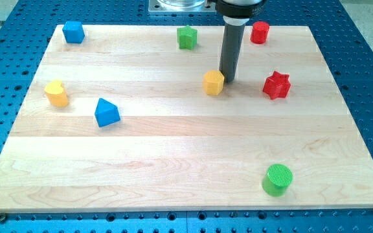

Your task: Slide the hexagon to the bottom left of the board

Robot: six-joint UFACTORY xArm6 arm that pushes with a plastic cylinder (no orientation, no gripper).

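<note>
My tip [228,80] is being held just beside the yellow plastic hexagon block [214,83], on its upper-right. No fingers are fitted, so none are being opened or closed. A glancing push is being risked; the blue triangular block [106,112] is sitting near the path across the wooden tabletop [173,162].
</note>
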